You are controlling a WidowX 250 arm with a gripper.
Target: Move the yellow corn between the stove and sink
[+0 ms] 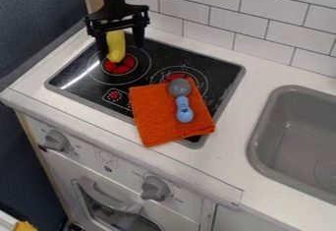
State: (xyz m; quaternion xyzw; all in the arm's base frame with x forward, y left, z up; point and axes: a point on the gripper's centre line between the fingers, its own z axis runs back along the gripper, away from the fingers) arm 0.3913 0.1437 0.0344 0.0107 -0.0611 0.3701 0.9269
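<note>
Corn [116,48], yellow, was at the stove's [75,70] upper-left burner [126,67], between the spread fingers of the tool [121,47]. From it, the strip of bench [240,111] beside the sink [257,139] lay rightward in view, beyond an orange cloth [152,114].

1. We see the yellow corn [116,47] as a smooth, long, slim piece with a rounded lower end. It points lengthwise from the back toward the front of the stove [190,59], between the spread fingers of the end effector [121,48], its lower end at the left burner's red centre. We cannot tell whether it touches the glass.
2. We see the stove as a flat black glass panel with a grey rim, red burner centres and pale rings, set in the white counter [253,72].
3. We see the sink [257,131] to its right, a grey, round-cornered basin sunk into the counter.
</note>
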